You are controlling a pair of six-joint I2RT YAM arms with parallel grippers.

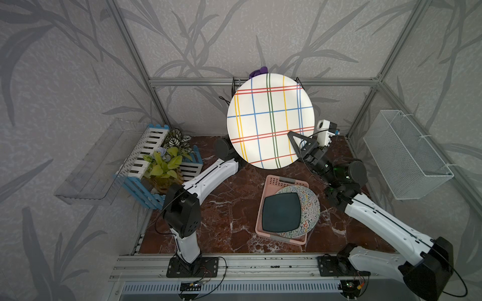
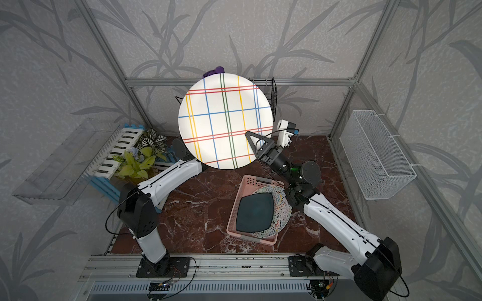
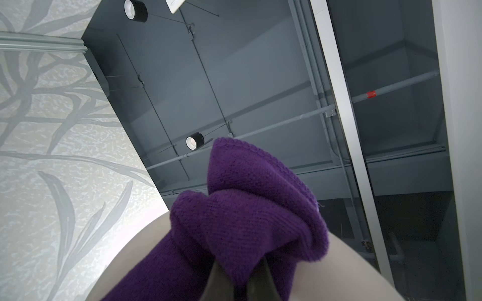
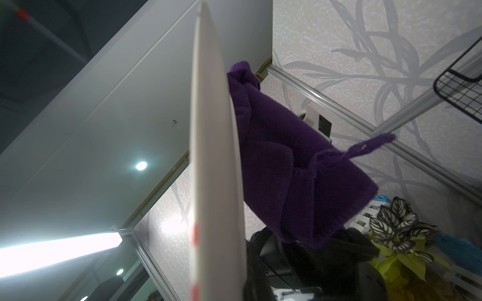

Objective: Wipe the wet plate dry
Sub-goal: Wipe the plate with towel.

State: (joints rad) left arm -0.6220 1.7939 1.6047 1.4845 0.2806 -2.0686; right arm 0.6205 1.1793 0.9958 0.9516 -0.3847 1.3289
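A white plate (image 1: 270, 120) (image 2: 225, 120) with coloured crossing stripes is held up in the air, its face turned to both top views. My right gripper (image 1: 293, 142) (image 2: 250, 140) is shut on its lower right rim. In the right wrist view the plate (image 4: 214, 156) shows edge-on, with a purple knitted cloth (image 4: 287, 169) pressed against its back. My left gripper (image 3: 241, 284) is shut on that cloth (image 3: 247, 208), next to the plate's pale underside (image 3: 352, 265). In both top views the plate hides the left gripper, and only a tip of cloth (image 1: 258, 71) (image 2: 215, 70) shows over the top rim.
A pink tray (image 1: 273, 179) on the marble table holds a dark square plate (image 1: 283, 211) over a speckled round one. A blue and white crate with plants (image 1: 156, 161) stands at the left. A black wire rack (image 2: 273, 96) hangs behind the plate, a white wire basket (image 1: 407, 153) on the right wall.
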